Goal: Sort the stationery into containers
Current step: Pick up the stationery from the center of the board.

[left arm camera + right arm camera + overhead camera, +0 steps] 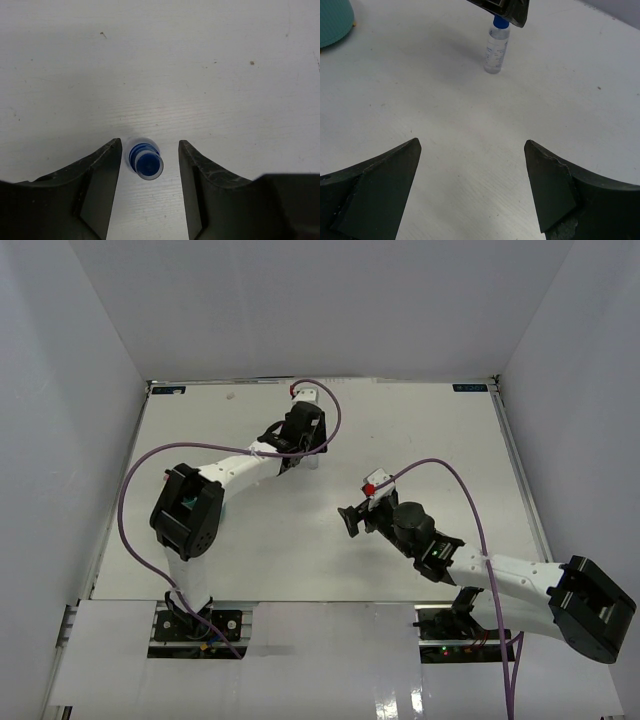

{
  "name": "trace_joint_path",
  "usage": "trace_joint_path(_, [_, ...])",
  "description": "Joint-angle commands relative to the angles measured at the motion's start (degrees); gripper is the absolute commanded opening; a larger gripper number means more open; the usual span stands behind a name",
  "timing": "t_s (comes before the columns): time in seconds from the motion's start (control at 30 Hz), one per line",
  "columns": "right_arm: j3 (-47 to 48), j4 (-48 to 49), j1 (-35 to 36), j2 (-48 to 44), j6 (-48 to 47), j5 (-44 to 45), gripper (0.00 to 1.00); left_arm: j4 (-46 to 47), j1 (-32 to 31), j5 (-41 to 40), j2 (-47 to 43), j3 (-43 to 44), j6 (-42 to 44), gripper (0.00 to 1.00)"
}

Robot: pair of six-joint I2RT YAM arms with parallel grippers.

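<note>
Here our left gripper straddles the upright blue-capped bottle, fingers parted with gaps either side of its cap; our right gripper gapes wide, well apart.

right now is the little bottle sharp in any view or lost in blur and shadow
Left wrist view: bottle seen from above between the open left claw, blue cap reasonably sharp. Right wrist view: it stands upright, clear, with a soft shadow beside it. Top external view: it shows faintly just below the left claw, and there is glare on the near glossy strip.
</note>
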Motion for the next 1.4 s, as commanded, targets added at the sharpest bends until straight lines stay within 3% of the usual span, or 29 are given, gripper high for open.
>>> trace_joint_path(0.0, [0.08,2.76,0.01,0.14,-0.68,0.81,0.9,0.71,-0.13,-0.48,0.16,2.73,0.5,0.59])
trace_joint_path(0.27, [0.17,2.76,-0.07,0.66,-0.77,0.63,0.9,-0.08,-0.13,-0.48,0.52,2.3,0.5,0.52])
trace_joint_path(0.8, [0.35,2.76,0.01,1.1,-0.77,0.11,0.9,-2.01,-0.13,-3.73,-4.31,0.01,0.94,0.18])
trace_joint_path(1.1, [0.43,2.76,-0.07,0.93,-0.51,-0.6,0.9,-13.42,0.92,-14.18,-15.99,-2.54,1.21,0.11])
trace_joint_path(1.37, [0.52,2.84,0.01,1.1,-0.33,-1.3,0.91,-25.2,8.39,-16.21,-33.29,-6.93,-1.25,0.12])
